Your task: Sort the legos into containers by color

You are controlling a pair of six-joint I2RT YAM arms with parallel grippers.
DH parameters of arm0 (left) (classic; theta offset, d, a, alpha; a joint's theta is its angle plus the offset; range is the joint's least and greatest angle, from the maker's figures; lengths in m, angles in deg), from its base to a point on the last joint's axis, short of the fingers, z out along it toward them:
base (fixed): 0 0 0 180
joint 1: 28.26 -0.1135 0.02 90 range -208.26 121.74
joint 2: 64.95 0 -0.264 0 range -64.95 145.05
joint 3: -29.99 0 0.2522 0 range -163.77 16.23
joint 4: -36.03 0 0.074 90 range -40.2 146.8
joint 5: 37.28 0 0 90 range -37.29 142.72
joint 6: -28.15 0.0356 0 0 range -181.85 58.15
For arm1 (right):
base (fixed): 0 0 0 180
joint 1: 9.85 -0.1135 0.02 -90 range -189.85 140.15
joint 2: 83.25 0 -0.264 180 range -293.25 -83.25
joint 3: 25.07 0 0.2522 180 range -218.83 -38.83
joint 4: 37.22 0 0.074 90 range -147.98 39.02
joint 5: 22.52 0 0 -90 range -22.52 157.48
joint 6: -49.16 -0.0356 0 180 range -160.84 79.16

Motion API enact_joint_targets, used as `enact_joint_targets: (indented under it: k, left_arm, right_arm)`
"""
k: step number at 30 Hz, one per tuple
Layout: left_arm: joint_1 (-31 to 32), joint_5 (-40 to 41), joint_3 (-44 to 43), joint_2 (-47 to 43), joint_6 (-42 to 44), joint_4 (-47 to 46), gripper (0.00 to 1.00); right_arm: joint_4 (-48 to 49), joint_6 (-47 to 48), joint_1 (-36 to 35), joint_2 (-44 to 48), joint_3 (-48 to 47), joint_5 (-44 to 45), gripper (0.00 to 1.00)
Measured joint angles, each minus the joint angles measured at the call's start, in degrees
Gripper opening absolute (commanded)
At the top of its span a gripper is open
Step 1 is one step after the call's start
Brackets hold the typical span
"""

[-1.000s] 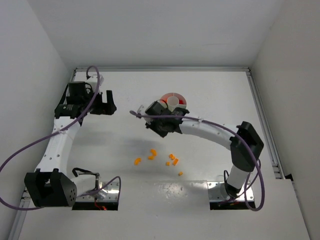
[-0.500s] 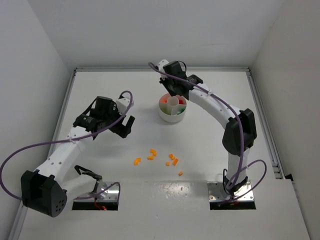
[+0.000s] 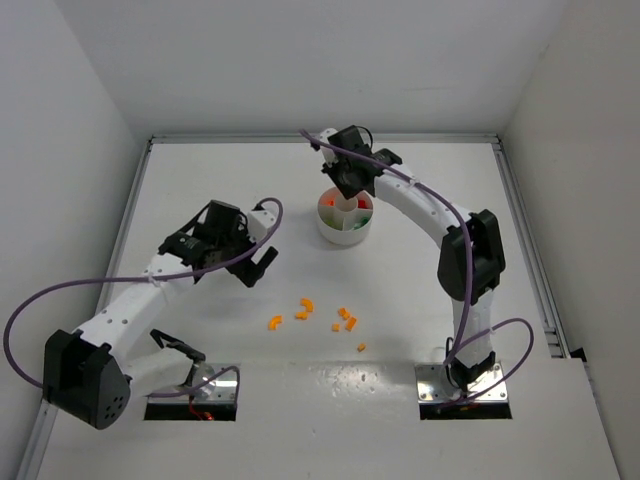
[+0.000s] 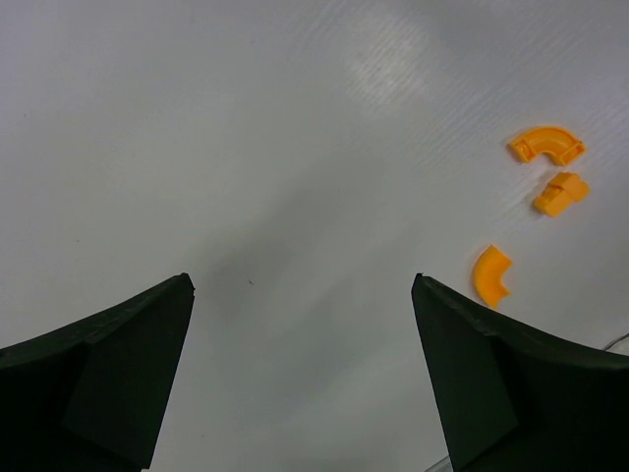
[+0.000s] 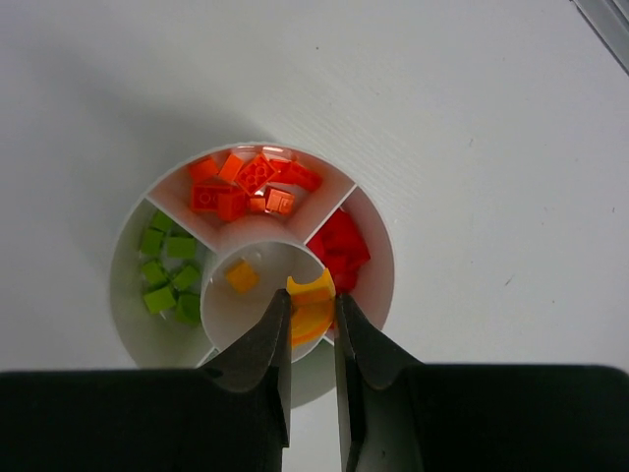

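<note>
The round white dish [image 5: 381,239] holds the containers: orange legos [image 5: 251,183], red ones [image 5: 339,251] and green ones [image 5: 167,275] each lie in their own wedge. One yellow brick [image 5: 242,276] lies in the central cup. My right gripper [image 5: 312,297] is shut on a curved yellow lego [image 5: 316,292] right over the cup's rim. In the top view this gripper [image 3: 344,190] hovers above the dish [image 3: 345,238]. My left gripper [image 4: 300,280] is open above bare table, with three loose orange legos [image 4: 546,145] to its right.
Several orange legos [image 3: 345,318] are scattered on the table between the arm bases and the dish. The left gripper [image 3: 258,262] hangs just left of them. A raised rail runs along the table's right edge [image 3: 528,250].
The right gripper has risen from in front of the dish to above its central cup. The left arm has swung right and nearer, toward the loose orange legos.
</note>
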Motion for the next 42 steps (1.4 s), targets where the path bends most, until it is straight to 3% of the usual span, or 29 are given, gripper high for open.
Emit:
enact_joint_targets:
  k: [7,10,15,26,29,31,35,42]
  left_arm:
    - [2.9,0.4,0.7,1.1,1.7,0.3,1.00]
    - [4.3,1.0,1.5,1.3,2.1,0.3,1.00]
    - [6.2,2.7,2.3,1.3,3.3,0.4,1.00]
    - [13.7,4.3,3.8,3.1,3.4,0.4,0.97]
    - [16.3,4.9,4.3,4.4,3.4,0.8,0.97]
    - [18.0,5.6,4.7,5.0,3.4,1.0,0.97]
    - [21.1,6.6,5.2,5.9,3.3,1.9,0.95]
    - [26.3,6.4,5.1,9.5,3.8,4.9,0.86]
  right_arm:
    - [-0.3,-0.2,0.0,-0.1,0.0,-1.0,0.29]
    - [-0.2,-0.3,0.0,-0.7,0.0,-1.1,0.32]
    - [-0.3,-0.7,0.0,-2.6,0.0,-1.5,0.54]
    - [-1.2,-1.0,0.2,-2.6,-2.4,-2.1,0.54]
    - [-1.1,-1.2,0.7,-2.1,-3.6,-0.7,0.59]
    - [-0.9,-1.3,1.6,-1.6,-4.6,0.4,0.71]
    - [0.3,-1.2,4.2,-0.2,-5.5,2.8,0.81]
    - [0.6,-1.2,8.6,0.6,-5.7,4.8,0.82]
